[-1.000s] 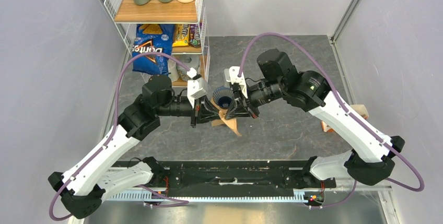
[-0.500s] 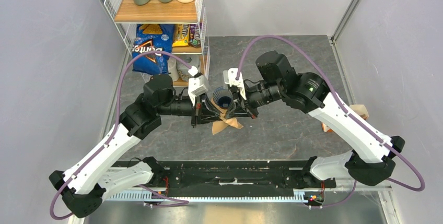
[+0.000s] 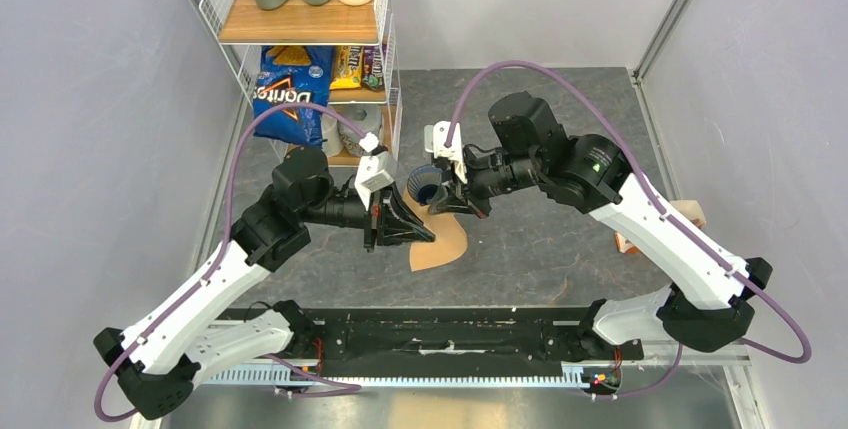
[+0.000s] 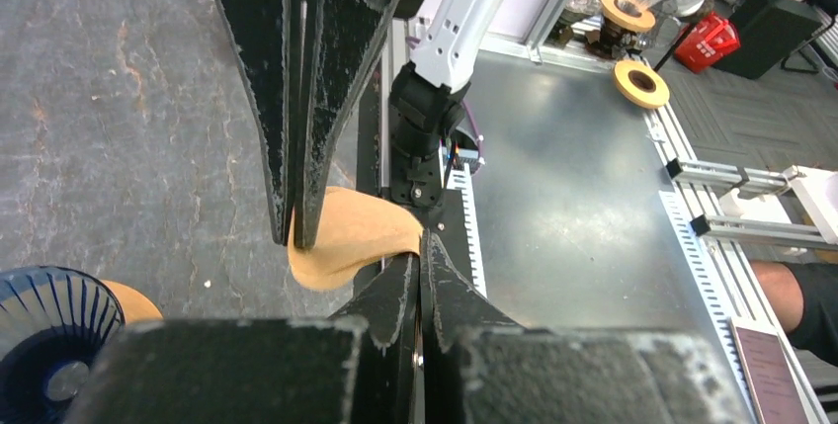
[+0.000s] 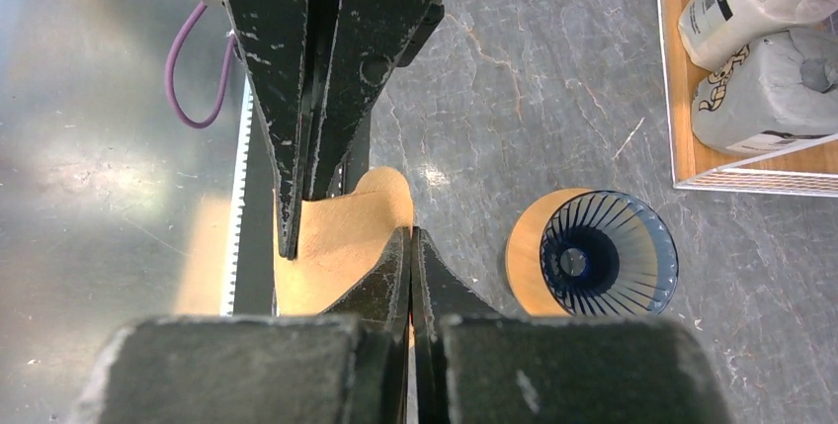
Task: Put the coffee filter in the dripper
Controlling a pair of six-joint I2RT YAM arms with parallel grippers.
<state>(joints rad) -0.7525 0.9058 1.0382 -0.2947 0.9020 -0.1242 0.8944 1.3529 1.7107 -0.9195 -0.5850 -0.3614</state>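
Note:
The coffee filter [image 3: 446, 243] is a light-brown paper piece held above the table between both grippers. My left gripper [image 3: 428, 234] is shut on one edge of it and my right gripper [image 3: 441, 207] is shut on the opposite edge. In the left wrist view the filter [image 4: 348, 238] curves from my own tips [image 4: 422, 238] to the right gripper's tips. In the right wrist view it [image 5: 341, 241] sits left of my tips [image 5: 410, 236]. The dripper [image 3: 424, 185], a dark blue ribbed cone, stands on a tan wooden ring [image 5: 527, 256] just behind the grippers; it shows empty in the right wrist view [image 5: 608, 251] and in the left wrist view [image 4: 49, 330].
A wire shelf [image 3: 310, 24] with bottles, a Doritos bag [image 3: 290, 89] and snacks stands at the back left, close to the dripper. An orange-and-white holder [image 3: 685, 217] sits at the right edge. The black base rail [image 3: 450, 334] runs along the near edge.
The filter has spread out wider and flatter between the two grippers. My left gripper has shifted nearer and my right gripper has shifted back toward the dripper.

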